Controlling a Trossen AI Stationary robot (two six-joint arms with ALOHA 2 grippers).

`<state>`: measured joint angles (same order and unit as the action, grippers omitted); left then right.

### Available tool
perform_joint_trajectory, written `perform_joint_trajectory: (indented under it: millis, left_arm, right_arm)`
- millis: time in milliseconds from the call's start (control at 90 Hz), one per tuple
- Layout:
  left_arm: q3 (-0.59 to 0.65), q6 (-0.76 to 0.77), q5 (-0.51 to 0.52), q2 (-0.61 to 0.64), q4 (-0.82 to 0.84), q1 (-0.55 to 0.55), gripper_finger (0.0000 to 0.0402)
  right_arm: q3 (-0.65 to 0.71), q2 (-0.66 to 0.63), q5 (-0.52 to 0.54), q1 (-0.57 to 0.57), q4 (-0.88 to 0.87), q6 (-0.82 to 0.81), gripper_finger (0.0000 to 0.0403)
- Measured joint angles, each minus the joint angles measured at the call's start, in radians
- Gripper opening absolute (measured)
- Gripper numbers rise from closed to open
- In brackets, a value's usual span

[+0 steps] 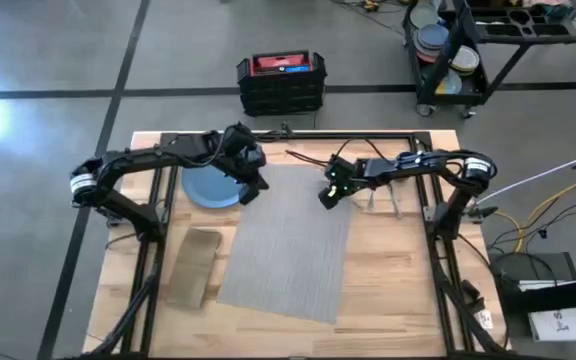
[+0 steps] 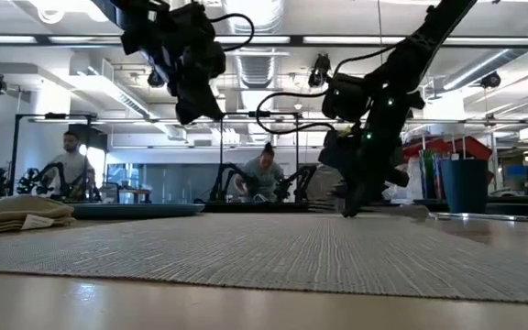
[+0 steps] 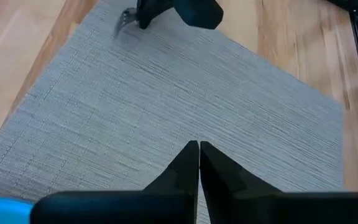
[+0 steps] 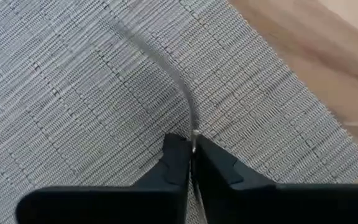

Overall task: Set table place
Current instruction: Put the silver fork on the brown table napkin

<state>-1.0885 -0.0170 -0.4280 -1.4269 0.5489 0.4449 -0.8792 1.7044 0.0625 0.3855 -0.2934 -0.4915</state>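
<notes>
The grey placemat [image 1: 288, 240] lies on the wooden table. The blue plate [image 1: 208, 188] rests flat just off its far left corner, and the tan napkin [image 1: 193, 265] lies to its left. My left gripper [image 1: 255, 190] hovers shut and empty over the mat's far left edge, beside the plate. My right gripper [image 4: 193, 144] is over the mat's far right corner, shut on a silver piece of cutlery [image 4: 176, 74] that looks like the fork. The dark-blue cup [image 2: 466, 186] stands upright on the table at the right in the low view. My right gripper pinches the fork's thin handle [image 4: 194, 132] between its two fingertips. The fork runs on ahead of the fingers, roughly in line with them, curving out over the placemat. The fingers slant down from the table's right. Whether its far end [image 3: 124, 18] touches the mat I cannot tell.
Two more pieces of cutlery [image 1: 380, 200] lie on the bare wood right of the placemat, under the right arm. A black and red crate [image 1: 280, 80] and a black cart [image 1: 468, 50] with stacked dishes stand on the floor beyond the far edge. People [image 2: 264, 174] are in the room behind.
</notes>
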Motion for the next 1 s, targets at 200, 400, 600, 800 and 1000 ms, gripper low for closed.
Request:
perform_joint_trajectory:
  millis: [200, 400, 600, 800, 1000]
  left_arm:
    - [0.001, 0.0, 0.0, 0.0, -0.003, 0.0, 0.0]
    - [-0.007, 0.001, -0.008, 0.005, -0.006, 0.0, 0.0]
    - [-0.09, 0.0, -0.089, 0.032, -0.018, 0.0, 0.0]
    - [-0.201, -0.001, -0.141, 0.056, -0.063, -0.013, 0.0]
    - [-0.261, -0.031, -0.142, 0.056, -0.129, -0.082, 0.0]
  right_arm:
    - [0.001, -0.093, -0.046, -0.005, 0.0, -0.006, 0.0001]
    - [0.001, -0.183, -0.11, -0.043, 0.011, -0.037, 0.0001]
    - [0.001, -0.203, -0.12, -0.152, 0.088, -0.124, 0.0]
    - [0.0, -0.155, -0.123, -0.253, 0.232, -0.222, 0.0]
    - [-0.112, -0.047, -0.146, -0.279, 0.234, -0.215, 0.0]
